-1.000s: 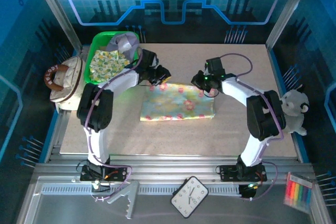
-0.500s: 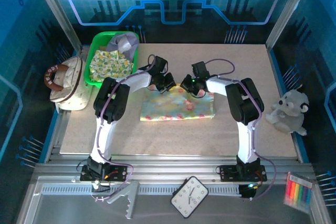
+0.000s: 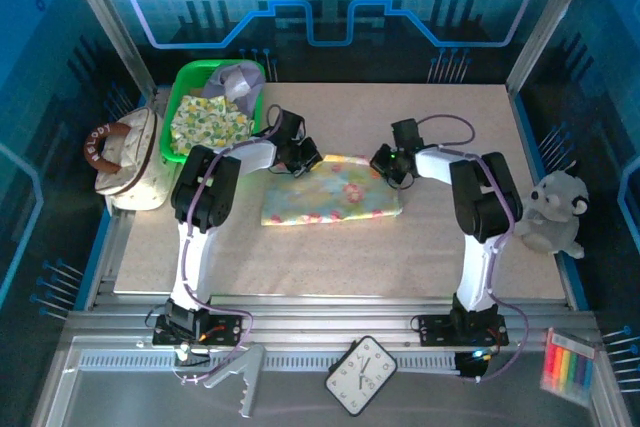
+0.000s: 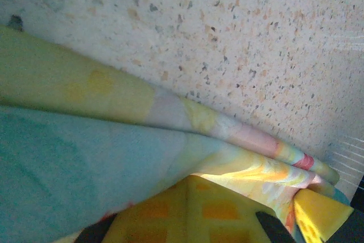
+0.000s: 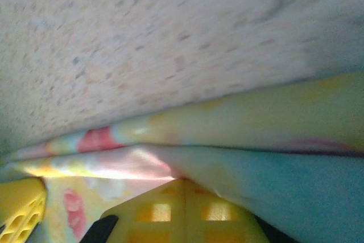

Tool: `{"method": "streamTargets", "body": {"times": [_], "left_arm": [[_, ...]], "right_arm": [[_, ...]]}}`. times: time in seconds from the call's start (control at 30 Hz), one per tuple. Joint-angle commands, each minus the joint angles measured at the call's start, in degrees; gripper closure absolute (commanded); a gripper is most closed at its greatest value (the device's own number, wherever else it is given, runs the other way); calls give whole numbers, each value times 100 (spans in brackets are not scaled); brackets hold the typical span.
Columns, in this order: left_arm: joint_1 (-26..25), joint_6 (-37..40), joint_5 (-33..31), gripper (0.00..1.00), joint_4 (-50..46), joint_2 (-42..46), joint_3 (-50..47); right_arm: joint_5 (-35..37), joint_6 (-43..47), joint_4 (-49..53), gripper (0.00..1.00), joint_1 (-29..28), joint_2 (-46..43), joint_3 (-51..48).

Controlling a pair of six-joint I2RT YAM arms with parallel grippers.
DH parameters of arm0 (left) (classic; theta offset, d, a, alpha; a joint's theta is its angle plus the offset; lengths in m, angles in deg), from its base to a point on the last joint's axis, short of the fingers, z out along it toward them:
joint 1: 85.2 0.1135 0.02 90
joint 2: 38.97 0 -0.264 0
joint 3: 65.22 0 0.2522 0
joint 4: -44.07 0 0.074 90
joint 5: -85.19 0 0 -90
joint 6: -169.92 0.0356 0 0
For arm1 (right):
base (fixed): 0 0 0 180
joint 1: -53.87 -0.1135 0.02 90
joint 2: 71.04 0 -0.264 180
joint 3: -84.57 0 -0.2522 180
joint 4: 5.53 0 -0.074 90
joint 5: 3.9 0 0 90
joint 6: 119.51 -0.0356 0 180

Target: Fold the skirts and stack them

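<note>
A pastel floral skirt (image 3: 335, 195) lies folded flat in the middle of the table. My left gripper (image 3: 305, 160) is shut on its far edge, in from the left corner, and my right gripper (image 3: 385, 162) is shut on its far edge, in from the right corner. In the left wrist view the yellow fingers (image 4: 190, 209) meet at the left gripper (image 4: 190, 179) with the skirt's cloth (image 4: 85, 152) pinched at the tip. The right wrist view has the right gripper (image 5: 183, 181) shut on the skirt's layered edge (image 5: 284, 123) in the same way. A yellow-green leafy skirt (image 3: 208, 119) and a lavender-grey skirt (image 3: 240, 80) lie in the green basket (image 3: 168, 122).
A cream handbag (image 3: 125, 162) stands off the table's left edge, a white plush toy (image 3: 552, 212) at the right edge. A clock (image 3: 362, 375), a grey clip (image 3: 238, 377) and a box of coloured markers (image 3: 568, 365) lie on the near rail.
Both grippers came in toward the middle of the skirt's far edge, then spread back out toward its corners. The left gripper's jaws finished closing. The skirt now lies slightly further left.
</note>
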State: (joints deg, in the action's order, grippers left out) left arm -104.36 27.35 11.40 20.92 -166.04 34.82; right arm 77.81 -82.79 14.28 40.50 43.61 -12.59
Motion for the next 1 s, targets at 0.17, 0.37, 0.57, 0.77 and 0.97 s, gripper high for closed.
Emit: {"method": "streamTargets", "body": {"times": [0.17,0.37,0.57,0.77,0.97], "left_arm": [[277,592,-716,79,-1261,215,158],[539,756,-1150,82,-1550,156,123],[453,735,-900,78,-1726,426,156],[-38,923,-1006,36,-2322,1261,496],[-499,-209,273,7,-1454,2113,-742]], "right_arm": [[482,212,700,100,396,-230,-229],[282,-92,463,100,371,-114,-372],[69,-94,250,93,368,-394,-464],[12,326,704,40,87,-1190,-428],[-309,253,1090,0,-599,-1974,-772]]}}
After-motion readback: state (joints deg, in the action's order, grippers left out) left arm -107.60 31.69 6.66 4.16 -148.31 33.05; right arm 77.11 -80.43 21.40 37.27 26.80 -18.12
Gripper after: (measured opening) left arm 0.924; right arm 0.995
